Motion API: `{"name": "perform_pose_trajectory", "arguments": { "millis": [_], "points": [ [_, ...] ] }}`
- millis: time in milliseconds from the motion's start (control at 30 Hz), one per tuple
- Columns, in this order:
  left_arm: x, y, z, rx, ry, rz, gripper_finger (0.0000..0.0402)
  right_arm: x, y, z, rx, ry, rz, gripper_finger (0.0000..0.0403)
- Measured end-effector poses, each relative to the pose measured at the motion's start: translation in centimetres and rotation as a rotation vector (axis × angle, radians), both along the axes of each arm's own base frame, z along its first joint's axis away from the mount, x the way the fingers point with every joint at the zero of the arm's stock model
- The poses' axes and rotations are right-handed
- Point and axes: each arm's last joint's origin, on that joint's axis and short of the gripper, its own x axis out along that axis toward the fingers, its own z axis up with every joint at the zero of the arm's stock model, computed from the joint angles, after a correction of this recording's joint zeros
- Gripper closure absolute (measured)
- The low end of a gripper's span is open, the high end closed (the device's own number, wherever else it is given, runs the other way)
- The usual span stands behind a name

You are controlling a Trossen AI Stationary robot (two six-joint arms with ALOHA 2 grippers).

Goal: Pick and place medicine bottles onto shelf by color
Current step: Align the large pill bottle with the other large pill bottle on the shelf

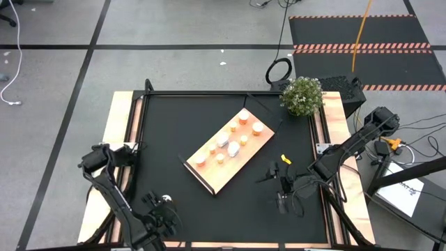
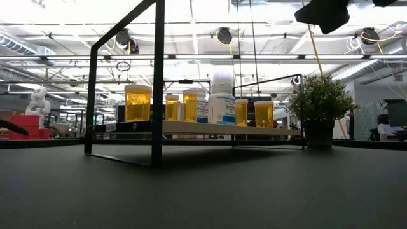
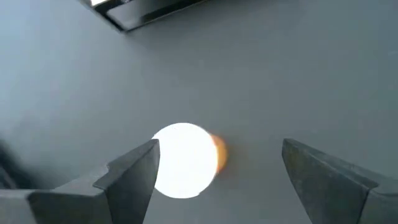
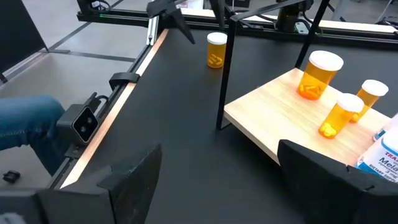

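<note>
Light-wood rectangular shelf (image 1: 230,150) sits mid-mat, holding most amber and white bottles. Left gripper (image 3: 214,171), fingers apart, hangs above a lone white-capped amber bottle (image 3: 185,160) standing on the mat, off-centre; one finger may tip it. Right gripper (image 4: 217,174) waits open by the shelf.

A white bottle (image 4: 384,152) on the shelf (image 4: 273,124) carries a label with partial blue lettering, "TRA" above "Mela", cut off at the picture's edge. The white bottle's (image 2: 222,108) label in the low view is unreadable.
</note>
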Motion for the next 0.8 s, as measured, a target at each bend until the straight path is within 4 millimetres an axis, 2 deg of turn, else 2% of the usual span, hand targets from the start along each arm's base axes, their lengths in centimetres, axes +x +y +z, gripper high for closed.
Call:
{"name": "perform_pose_trajectory", "arguments": {
  "millis": [200, 367, 667, 800],
  "points": [
    [-1.5, 1.6, -0.3, -0.026, -0.027, 0.046, 0.0064, 0.0, 0.0, 0.0, -0.003, 0.001, 0.001, 0.0090],
    [-2.8, 2.6, -0.6, -0.115, -0.130, 0.030, 0.0064, 0.0, 0.0, 0.0, -0.002, 0.001, 0.001, 0.0090],
    [-4.2, 4.2, -4.3, -0.180, -0.170, 0.022, 0.0064, 0.0, 0.0, 0.0, -0.001, 0.002, 0.003, 0.0090],
    [-4.4, 4.7, -5.0, -0.166, -0.179, 0.030, 0.0073, 0.0, 0.0, 0.0, -0.001, 0.002, 0.003, 0.0090]
  ]
}}
